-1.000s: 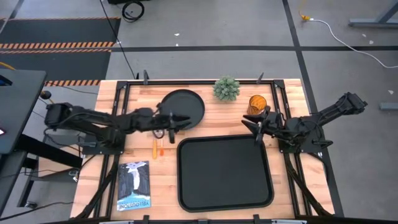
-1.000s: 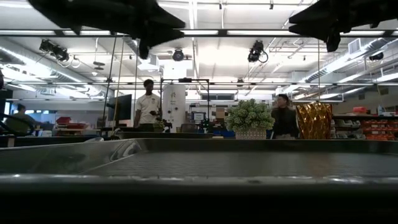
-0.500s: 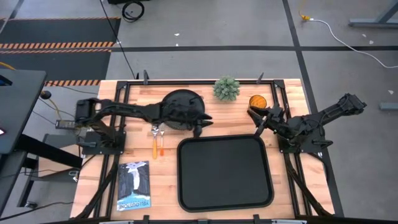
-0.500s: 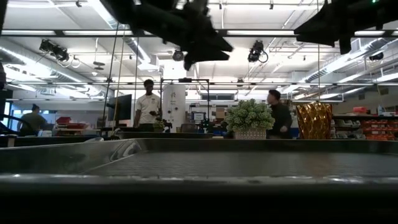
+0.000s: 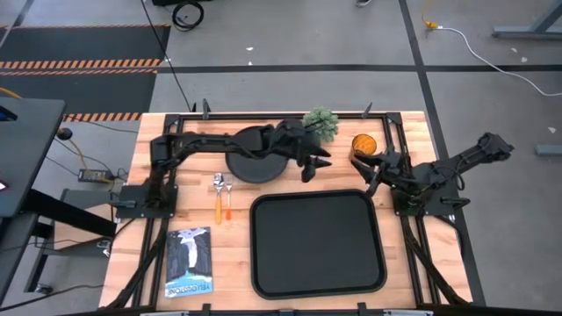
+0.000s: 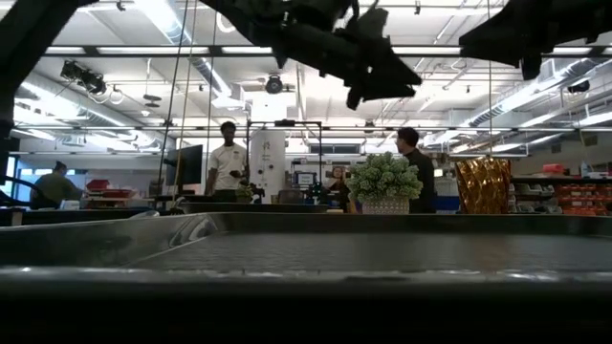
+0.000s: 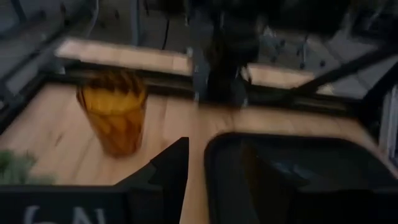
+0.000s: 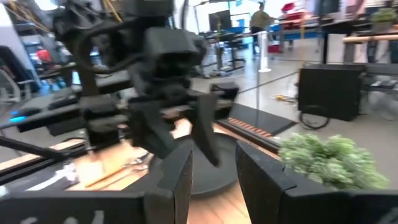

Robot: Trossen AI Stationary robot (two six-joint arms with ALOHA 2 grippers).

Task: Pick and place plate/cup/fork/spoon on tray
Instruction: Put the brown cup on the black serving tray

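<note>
The round black plate [image 5: 248, 167] lies on the table at the far middle, partly under my left arm. My left gripper [image 5: 316, 164] hovers open and empty past the plate's right edge, between the plant and the black tray [image 5: 318, 263]; it also shows in the low view [image 6: 381, 81]. The amber cup [image 5: 363, 143] stands upright at the far right, and also shows in the left wrist view [image 7: 115, 118]. My right gripper [image 5: 367, 173] is open and empty, just near of the cup. The spoon [image 5: 218, 204] and the fork [image 5: 227, 205] lie side by side left of the tray.
A small green potted plant [image 5: 320, 123] stands at the far edge between plate and cup. A booklet [image 5: 189, 262] lies at the near left. Dark frame rails run along both sides of the table. People stand in the room beyond the table [image 6: 227, 158].
My left gripper has swept toward the table's right edge, from over the plate to past its right edge, staying above the table. My right gripper has shifted a little toward the far edge, closer to the cup. Nothing on the table has moved.
</note>
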